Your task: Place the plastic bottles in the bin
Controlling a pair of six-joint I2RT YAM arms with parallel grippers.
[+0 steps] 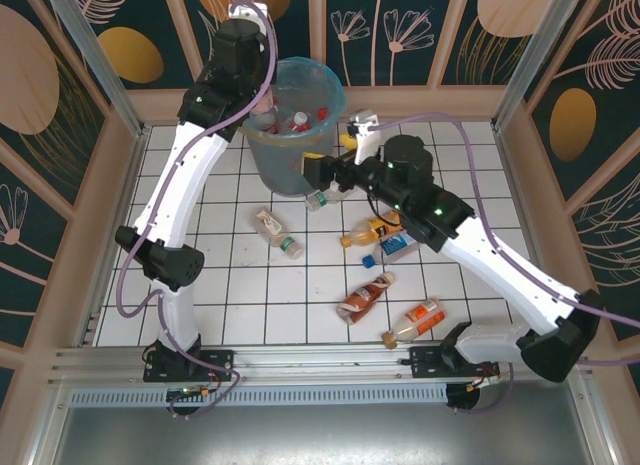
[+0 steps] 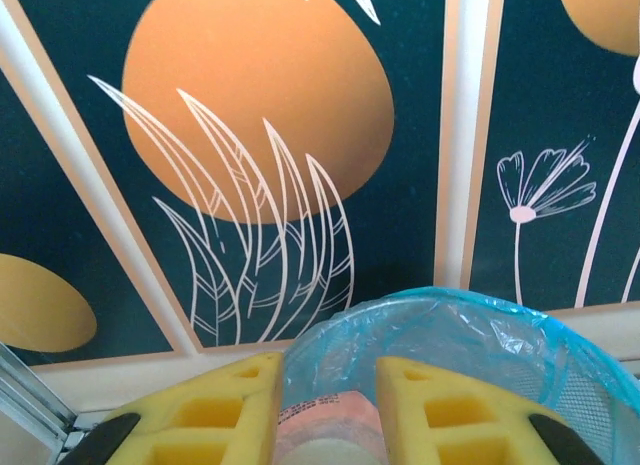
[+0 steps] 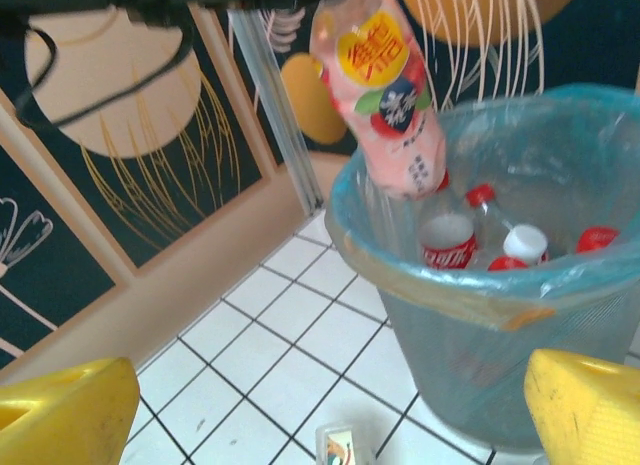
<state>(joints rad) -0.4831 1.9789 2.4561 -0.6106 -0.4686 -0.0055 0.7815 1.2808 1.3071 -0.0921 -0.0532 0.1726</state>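
Observation:
The bin (image 1: pixel 312 95) is a grey bucket lined with a blue bag (image 2: pixel 480 325) and stands at the back of the tiled table. My left gripper (image 1: pixel 254 41) hangs over the bin's left rim, shut on a pink bottle (image 2: pixel 325 430) between its yellow fingers (image 2: pixel 220 415). From the right wrist that pink bottle (image 3: pixel 385 85) dangles just above the bin (image 3: pixel 500 305), where several bottles (image 3: pixel 447 240) lie inside. My right gripper (image 1: pixel 328 160) stands wide open beside the bin's front, with a clear bottle (image 1: pixel 318 197) on the tiles below it (image 3: pixel 340 447).
More bottles lie on the table: a clear one (image 1: pixel 277 232) left of centre, an orange one (image 1: pixel 372 230), a blue-labelled one (image 1: pixel 398 245), a brown one (image 1: pixel 365 297) and an orange-labelled one (image 1: pixel 415 320). Patterned walls with aluminium posts (image 1: pixel 95 65) enclose the table.

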